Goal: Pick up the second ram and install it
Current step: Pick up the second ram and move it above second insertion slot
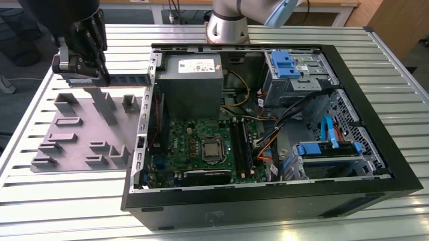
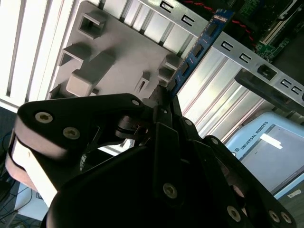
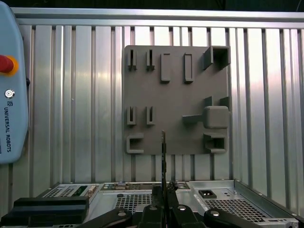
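Observation:
The second ram [image 1: 128,79] is a thin blue-green stick, held level above the far end of the grey holder tray [image 1: 74,140], on the exterior view's left. My gripper [image 1: 100,78] is shut on the middle part of it. One end of the stick points toward the open computer case [image 1: 268,196]. In the second wrist view the second ram [image 2: 199,45] juts out from the closed black fingers [image 2: 161,102], its dark chips showing. In the first wrist view the second ram [image 3: 163,152] appears edge-on over the tray [image 3: 175,123]. The green motherboard [image 1: 194,145] and its long black slot strips [image 1: 242,145] lie inside the case.
Inside the case are a grey power supply [image 1: 191,75], blue-tabbed drive cages [image 1: 288,65], and loose cables [image 1: 288,118]. The arm's base [image 1: 224,25] stands behind the case. A pale pendant with a red button [image 3: 12,95] lies on the slatted metal table [image 1: 60,201].

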